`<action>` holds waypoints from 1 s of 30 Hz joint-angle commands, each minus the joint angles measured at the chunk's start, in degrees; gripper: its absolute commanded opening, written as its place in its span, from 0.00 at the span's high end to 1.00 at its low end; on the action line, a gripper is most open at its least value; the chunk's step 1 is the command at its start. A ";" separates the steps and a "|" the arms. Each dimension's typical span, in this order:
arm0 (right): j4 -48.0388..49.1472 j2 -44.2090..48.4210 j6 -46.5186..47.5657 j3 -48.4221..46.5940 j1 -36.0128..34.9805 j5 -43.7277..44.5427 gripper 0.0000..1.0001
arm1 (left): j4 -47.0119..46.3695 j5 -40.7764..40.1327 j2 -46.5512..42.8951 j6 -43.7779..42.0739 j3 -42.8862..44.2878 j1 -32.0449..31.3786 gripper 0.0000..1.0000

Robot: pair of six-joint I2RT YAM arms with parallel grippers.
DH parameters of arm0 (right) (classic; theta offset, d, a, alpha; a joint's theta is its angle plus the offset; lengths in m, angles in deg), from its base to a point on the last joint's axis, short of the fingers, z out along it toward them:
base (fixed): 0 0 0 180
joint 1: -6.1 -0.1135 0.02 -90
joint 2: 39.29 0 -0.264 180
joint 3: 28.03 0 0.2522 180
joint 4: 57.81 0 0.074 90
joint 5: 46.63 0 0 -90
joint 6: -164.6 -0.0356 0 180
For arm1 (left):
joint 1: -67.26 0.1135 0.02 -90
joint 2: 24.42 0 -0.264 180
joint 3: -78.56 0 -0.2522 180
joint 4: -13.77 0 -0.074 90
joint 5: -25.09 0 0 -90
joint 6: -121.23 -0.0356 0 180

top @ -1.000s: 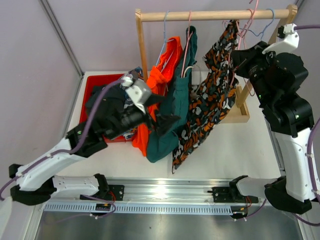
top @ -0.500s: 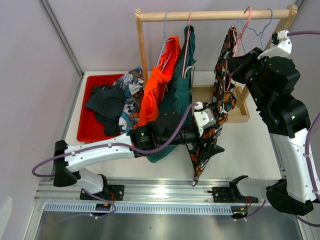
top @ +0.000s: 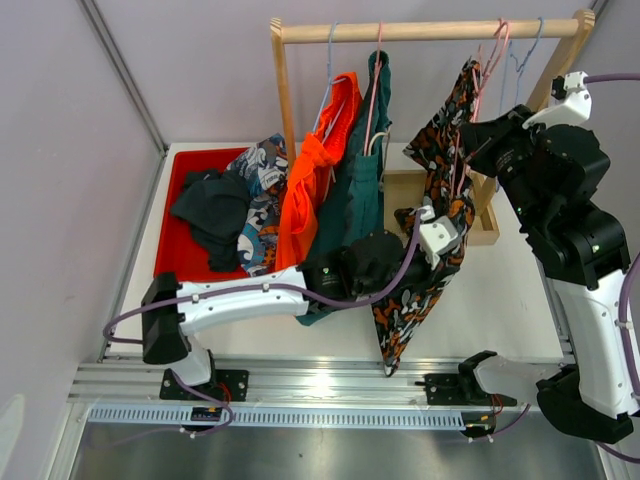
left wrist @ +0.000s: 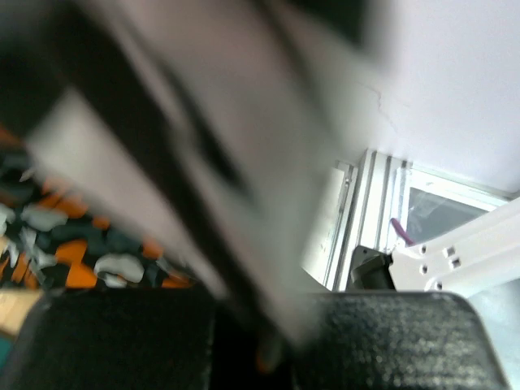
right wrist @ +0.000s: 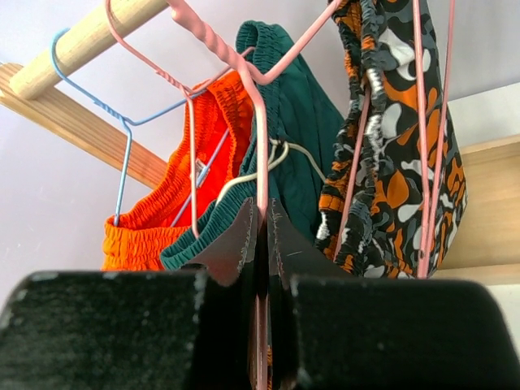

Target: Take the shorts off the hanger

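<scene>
Held sideways well above the white surface (top: pixel 490 290), your left gripper (top: pixel 436 232) meets the orange-black-white print fabric shorts (top: pixel 408 305); jaws blurred, cannot tell. Right gripper (right wrist: pixel 260 223) jaws pinch a pink wire hanger (right wrist: pixel 262 122) under the wooden rail (top: pixel 420 30); lilac wall (top: pixel 200 70) behind.

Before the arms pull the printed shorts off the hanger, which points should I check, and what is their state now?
1. Right gripper shut on the pink hanger: ok, the wire sits between its fingers.
2. Left gripper gripping the printed shorts: cannot tell, the left wrist view is blurred.
3. Hanger hook over the wooden rail: ok.
4. Printed shorts off the hanger: not ok, they hang on it.
5. Red bin has room: ok, part of it is bare.
</scene>
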 commanded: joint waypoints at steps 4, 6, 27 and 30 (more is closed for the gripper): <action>3.96 -1.91 2.56 -5.25 0.61 1.58 1.00 | -3.20 -12.37 -11.53 0.81 -13.62 -10.21 1.00; 3.79 -2.80 3.00 -6.66 1.31 1.32 1.00 | -4.00 -16.40 -13.73 1.51 -17.85 -13.57 1.00; -6.75 6.24 -7.63 1.06 5.36 -11.86 1.00 | 4.87 -24.34 -4.61 3.63 -6.55 -3.78 1.00; -9.65 7.04 -8.07 -0.41 5.36 -13.53 1.00 | 11.43 -22.24 -0.24 3.18 5.81 3.95 1.00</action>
